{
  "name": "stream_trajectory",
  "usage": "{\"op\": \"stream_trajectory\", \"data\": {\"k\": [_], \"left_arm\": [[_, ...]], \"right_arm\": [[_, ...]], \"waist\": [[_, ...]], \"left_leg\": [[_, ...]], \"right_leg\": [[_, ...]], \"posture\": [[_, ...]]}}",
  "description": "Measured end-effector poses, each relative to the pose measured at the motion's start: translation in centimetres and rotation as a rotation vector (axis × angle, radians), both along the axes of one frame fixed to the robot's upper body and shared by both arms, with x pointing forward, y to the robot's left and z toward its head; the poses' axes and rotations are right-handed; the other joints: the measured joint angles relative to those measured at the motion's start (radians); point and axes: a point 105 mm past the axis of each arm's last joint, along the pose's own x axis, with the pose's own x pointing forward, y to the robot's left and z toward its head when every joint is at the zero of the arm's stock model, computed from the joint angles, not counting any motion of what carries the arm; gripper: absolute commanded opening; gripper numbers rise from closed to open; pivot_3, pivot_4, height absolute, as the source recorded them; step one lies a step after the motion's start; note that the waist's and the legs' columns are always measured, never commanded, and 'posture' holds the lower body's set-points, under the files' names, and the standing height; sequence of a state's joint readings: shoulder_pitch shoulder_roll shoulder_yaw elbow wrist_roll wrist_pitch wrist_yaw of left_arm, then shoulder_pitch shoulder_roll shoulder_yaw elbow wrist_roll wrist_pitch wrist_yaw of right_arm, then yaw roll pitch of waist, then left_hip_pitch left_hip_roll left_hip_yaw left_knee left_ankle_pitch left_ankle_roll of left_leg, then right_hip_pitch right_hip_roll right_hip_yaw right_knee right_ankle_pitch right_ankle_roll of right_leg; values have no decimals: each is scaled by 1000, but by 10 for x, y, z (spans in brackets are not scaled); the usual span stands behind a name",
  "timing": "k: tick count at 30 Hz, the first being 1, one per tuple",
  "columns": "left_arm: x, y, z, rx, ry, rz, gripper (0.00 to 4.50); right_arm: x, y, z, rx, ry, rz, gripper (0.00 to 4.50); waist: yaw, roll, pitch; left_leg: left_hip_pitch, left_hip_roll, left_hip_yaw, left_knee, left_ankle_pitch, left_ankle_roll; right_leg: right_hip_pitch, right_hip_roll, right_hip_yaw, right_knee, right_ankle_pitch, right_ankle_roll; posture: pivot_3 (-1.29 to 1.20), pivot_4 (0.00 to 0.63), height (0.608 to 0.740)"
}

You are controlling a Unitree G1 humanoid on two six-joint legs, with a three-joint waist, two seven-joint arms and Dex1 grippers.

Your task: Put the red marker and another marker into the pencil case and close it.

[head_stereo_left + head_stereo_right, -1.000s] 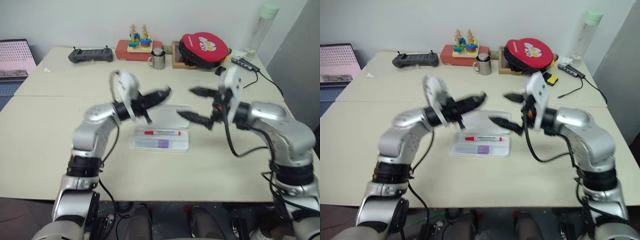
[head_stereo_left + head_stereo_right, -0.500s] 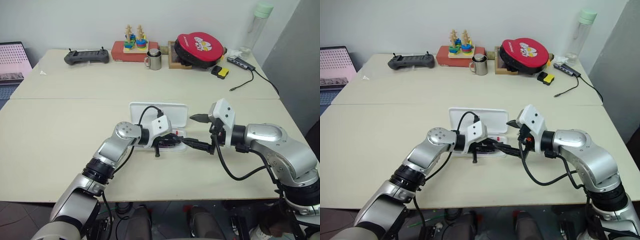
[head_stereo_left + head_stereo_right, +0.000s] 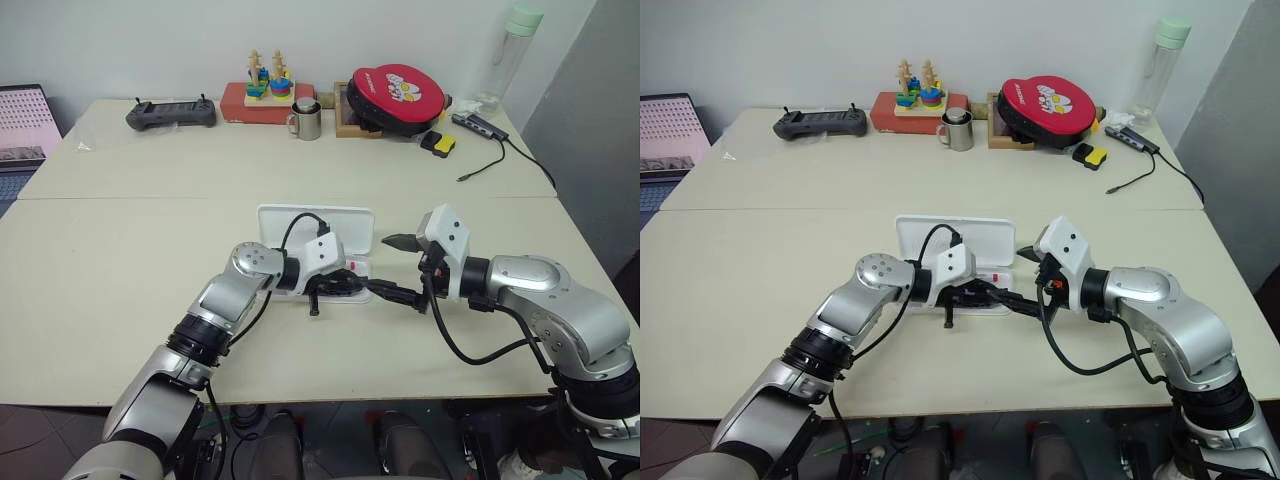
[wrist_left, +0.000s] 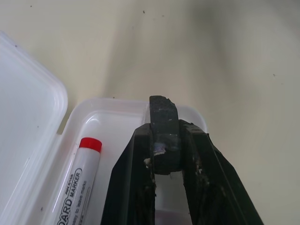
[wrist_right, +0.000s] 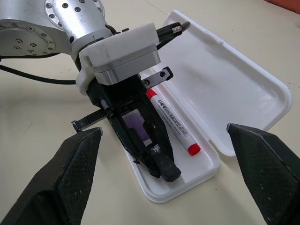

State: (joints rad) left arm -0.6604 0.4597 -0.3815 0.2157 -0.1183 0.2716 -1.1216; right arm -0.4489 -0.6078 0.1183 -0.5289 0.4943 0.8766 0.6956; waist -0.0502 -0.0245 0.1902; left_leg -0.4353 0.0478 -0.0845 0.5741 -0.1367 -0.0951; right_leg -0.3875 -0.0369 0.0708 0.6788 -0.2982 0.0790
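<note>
The pencil case (image 3: 300, 225) lies open in the middle of the table, its lid flat behind the tray. Along the tray's back side rests the red marker (image 5: 173, 124), whose red cap (image 4: 90, 144) points toward the left end. A lavender marker (image 5: 136, 125) lies beside it, mostly hidden under my left gripper (image 3: 358, 285). That gripper is shut and reaches low into the tray, its tip near the tray's right end. My right gripper (image 3: 398, 268) hovers just right of the case, open wide, its fingers (image 5: 77, 173) on either side of the case's right end without touching it.
Along the far edge stand a black controller (image 3: 170, 113), a wooden stacking toy on a red box (image 3: 265, 88), a metal mug (image 3: 307, 120), a red round case (image 3: 395, 95), a yellow-black block (image 3: 435, 144) and a bottle (image 3: 510, 50). A cable (image 3: 500, 155) trails at the right.
Both arms have come down from above the case a second ago. The left gripper has sunk into the tray, and the right has lowered beside the case's right end. Little has moved in the last half second.
</note>
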Motion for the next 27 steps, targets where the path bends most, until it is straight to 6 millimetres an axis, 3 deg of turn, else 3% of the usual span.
{"op": "stream_trajectory", "data": {"k": [1,3,16,21,23,27], "left_arm": [[-1,-1,1,0,0,-6,458],[-2,-1,1,1,4,-8,1157],[-4,0,0,8,28,-13,3491],[-4,1,16,-78,30,20,4427],[-5,3,25,-132,43,40,4466],[-7,46,42,-235,70,218,4466]], "right_arm": [[0,0,0,0,0,0,4500],[0,0,0,0,0,0,4500],[1,0,1,1,-3,-4,4500],[7,4,7,36,-25,-12,4500],[11,4,13,45,-39,-20,4500],[28,3,33,64,-83,-33,4500]], "waist": [[0,0,0],[0,0,0],[0,0,0],[-2,0,0],[-2,0,0],[-17,0,0]], "left_leg": [[0,0,0,0,0,0],[0,0,0,0,0,0],[0,0,0,0,0,0],[0,0,0,0,0,0],[0,0,0,0,0,0],[1,1,0,-1,0,0]], "right_leg": [[0,0,0,0,0,0],[0,0,0,0,0,0],[0,0,0,0,0,0],[0,0,0,0,0,0],[0,0,0,0,0,0],[0,1,0,2,0,-1]], "posture": [[0,150,740],[0,150,740],[0,150,740],[0,150,740],[0,150,740],[0,150,740]]}}
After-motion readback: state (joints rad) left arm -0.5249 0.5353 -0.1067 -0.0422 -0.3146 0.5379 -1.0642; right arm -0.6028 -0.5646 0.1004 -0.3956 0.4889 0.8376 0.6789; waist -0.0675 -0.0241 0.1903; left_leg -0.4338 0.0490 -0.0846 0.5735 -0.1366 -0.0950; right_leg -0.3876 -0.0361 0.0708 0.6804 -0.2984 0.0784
